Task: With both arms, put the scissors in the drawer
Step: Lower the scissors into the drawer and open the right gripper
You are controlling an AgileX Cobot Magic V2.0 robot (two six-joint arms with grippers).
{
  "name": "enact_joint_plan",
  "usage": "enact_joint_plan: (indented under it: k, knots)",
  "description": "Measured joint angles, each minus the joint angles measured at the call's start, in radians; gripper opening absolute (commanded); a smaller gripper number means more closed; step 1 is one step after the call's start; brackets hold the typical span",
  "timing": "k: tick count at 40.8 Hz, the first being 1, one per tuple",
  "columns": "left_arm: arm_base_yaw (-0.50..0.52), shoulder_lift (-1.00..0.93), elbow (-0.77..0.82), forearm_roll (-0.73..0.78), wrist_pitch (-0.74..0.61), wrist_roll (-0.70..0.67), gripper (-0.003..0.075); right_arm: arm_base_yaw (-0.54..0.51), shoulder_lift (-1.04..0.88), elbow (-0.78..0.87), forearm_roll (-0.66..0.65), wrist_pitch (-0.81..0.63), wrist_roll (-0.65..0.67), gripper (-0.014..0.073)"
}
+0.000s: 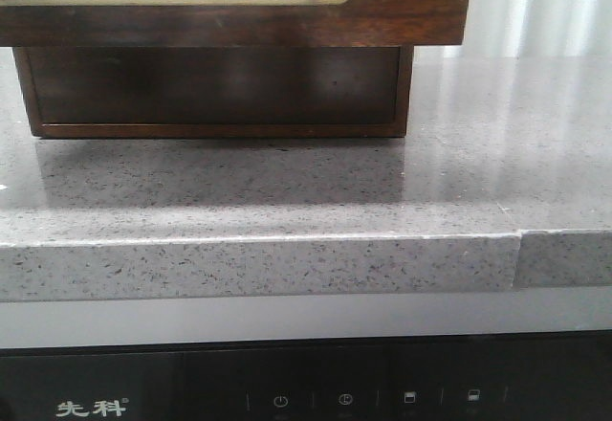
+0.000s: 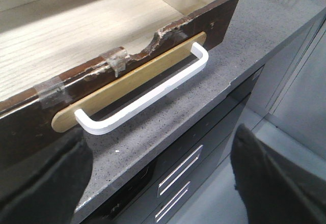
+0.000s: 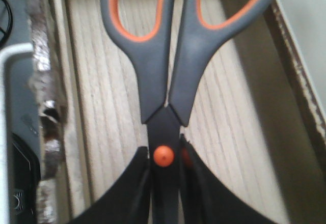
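Soft daylight; scissors (image 3: pixel 165 76) close-up blurred; countertop (image 1: pixel 287 191) sheen.

The drawer (image 2: pixel 153 56) stood pulled out over the grey countertop (image 2: pixel 204 112), its pale wood floor bare and open from above. Its chipped front wall and white handle (image 2: pixel 147 94) barred the near side. The left gripper (image 2: pixel 163 178) hung spread in front of that handle. The scissors (image 3: pixel 168 81), pinched in the right gripper (image 3: pixel 165 183), hung over the drawer floor between the side walls.

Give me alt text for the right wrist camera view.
The right end effector grips grey, orange-lined scissors by the blades, handles pointing away, over the open drawer's pale wood-grain floor. A white handle shows at one edge.
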Motion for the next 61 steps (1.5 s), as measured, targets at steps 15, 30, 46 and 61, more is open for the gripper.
enact_joint_plan:
  k: [15, 30, 46, 61]
  knots:
    - [0.0, 0.0, 0.0, 0.0, 0.0, 0.0, 0.0543, 0.0, 0.116, -0.015, -0.133, 0.061, -0.004, 0.0297]
    - [0.0, 0.0, 0.0, 0.0, 0.0, 0.0, 0.0543, 0.0, 0.092, -0.085, -0.133, 0.072, 0.091, 0.0349]
    - [0.0, 0.0, 0.0, 0.0, 0.0, 0.0, 0.0543, -0.03, -0.201, -0.035, -0.261, 0.094, 0.624, 0.0349]
    - [0.0, 0.0, 0.0, 0.0, 0.0, 0.0, 0.0543, -0.03, -0.696, 0.478, -0.26, -0.088, 0.705, 0.0349]
